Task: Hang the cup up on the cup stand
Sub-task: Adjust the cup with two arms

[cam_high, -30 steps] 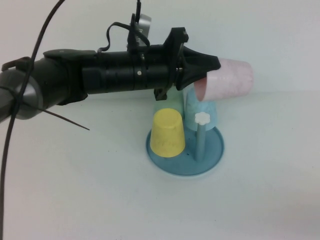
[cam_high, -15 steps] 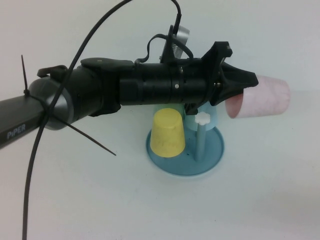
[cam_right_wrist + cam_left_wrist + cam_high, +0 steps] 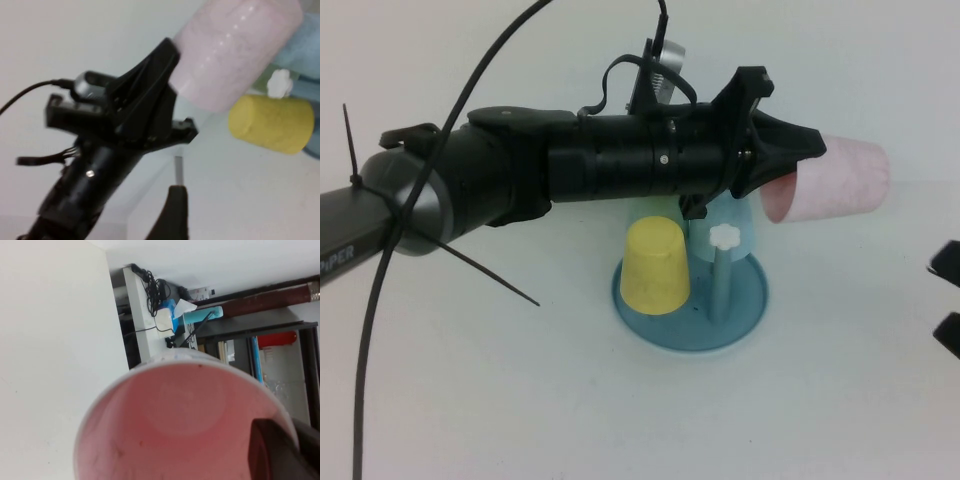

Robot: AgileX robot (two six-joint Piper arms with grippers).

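Pink cup (image 3: pixel 830 182), held sideways by the left tool (image 3: pixel 790 160), hovers above the cup stand (image 3: pixel 745 305). Yellow cup (image 3: pixel 655 265) and blue cup (image 3: pixel 735 222) sit upturned on it. Right tool (image 3: pixel 948 300) at the counter's right edge; grip unclear.

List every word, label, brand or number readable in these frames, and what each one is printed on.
"PIPER": white letters on the left arm's grey link, cut off by the picture's edge in the high view.
Nothing else is readable: no print shows on the pink cup held sideways in the left gripper above the cup stand, nor on the right gripper at the table's right edge.
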